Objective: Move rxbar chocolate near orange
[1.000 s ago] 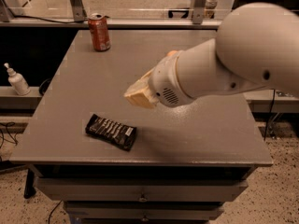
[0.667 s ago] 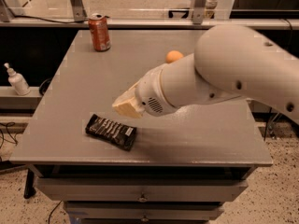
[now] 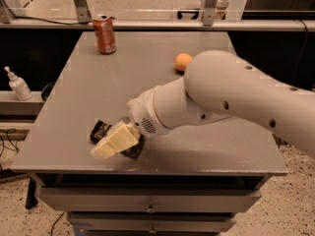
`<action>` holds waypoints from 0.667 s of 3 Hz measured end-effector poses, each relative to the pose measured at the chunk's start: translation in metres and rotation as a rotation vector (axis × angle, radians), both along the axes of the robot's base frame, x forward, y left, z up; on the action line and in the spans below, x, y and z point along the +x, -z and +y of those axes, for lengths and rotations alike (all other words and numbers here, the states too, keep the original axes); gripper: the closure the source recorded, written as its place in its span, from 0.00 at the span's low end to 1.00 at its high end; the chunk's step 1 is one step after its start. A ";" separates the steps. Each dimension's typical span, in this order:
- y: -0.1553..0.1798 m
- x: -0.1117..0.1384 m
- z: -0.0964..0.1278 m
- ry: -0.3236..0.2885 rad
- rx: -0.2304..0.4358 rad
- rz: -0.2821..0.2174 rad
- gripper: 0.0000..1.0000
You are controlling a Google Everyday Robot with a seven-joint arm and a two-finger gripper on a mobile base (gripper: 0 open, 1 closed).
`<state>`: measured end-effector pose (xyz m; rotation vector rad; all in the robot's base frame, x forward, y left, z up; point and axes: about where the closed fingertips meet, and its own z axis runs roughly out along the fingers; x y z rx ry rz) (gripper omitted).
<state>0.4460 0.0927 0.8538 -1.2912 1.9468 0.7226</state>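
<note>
Item, rxbar chocolate [image 3: 101, 130]: at worktop [image 3: 74, 92] front beneath claw [image 3: 110, 144], grip state cannot be told; orange [image 3: 183, 62] well apart; move not yet done.

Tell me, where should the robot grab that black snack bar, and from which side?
Probably across its narrow width, coming down from above: the rxbar chocolate lies flat on the table, leaving only its long edges to pinch. The gripper is over it.

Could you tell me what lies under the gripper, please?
The gripper hangs over the front left part of the table, above the rxbar chocolate. Only the bar's black ends show; its middle is covered.
</note>
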 end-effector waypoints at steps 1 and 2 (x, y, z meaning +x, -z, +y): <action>0.018 -0.005 0.001 0.005 0.002 0.020 0.00; 0.033 -0.006 -0.005 0.009 -0.020 0.026 0.00</action>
